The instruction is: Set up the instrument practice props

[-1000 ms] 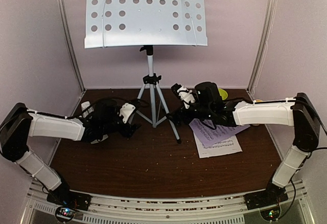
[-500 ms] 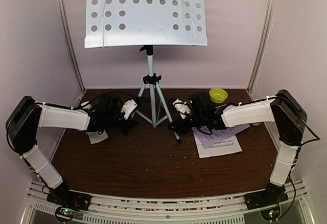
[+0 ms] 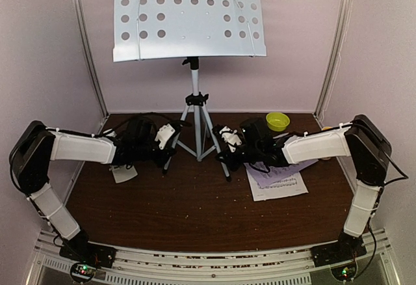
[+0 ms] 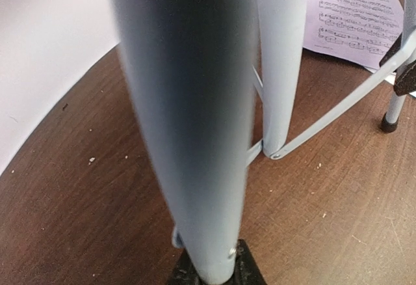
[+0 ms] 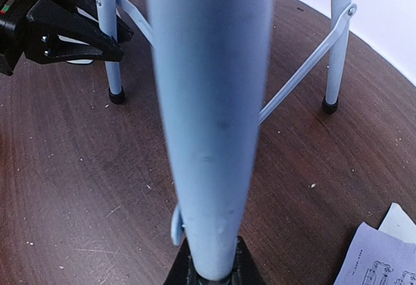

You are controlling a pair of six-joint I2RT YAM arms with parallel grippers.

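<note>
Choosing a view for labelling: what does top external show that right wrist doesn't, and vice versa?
Only top external: pale perforated-metal music-stand desk, small yellow-green bowl. Only right wrist: thin silver brace strut, black rubber foot caps up close. Both: silver tripod, printed sheet-music pages, dark brown table.

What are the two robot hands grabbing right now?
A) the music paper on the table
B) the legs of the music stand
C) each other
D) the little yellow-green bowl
B: the left gripper and the right gripper are each closed around a silver leg of the music stand, and both wrist cameras show a leg filling the picture.
</note>
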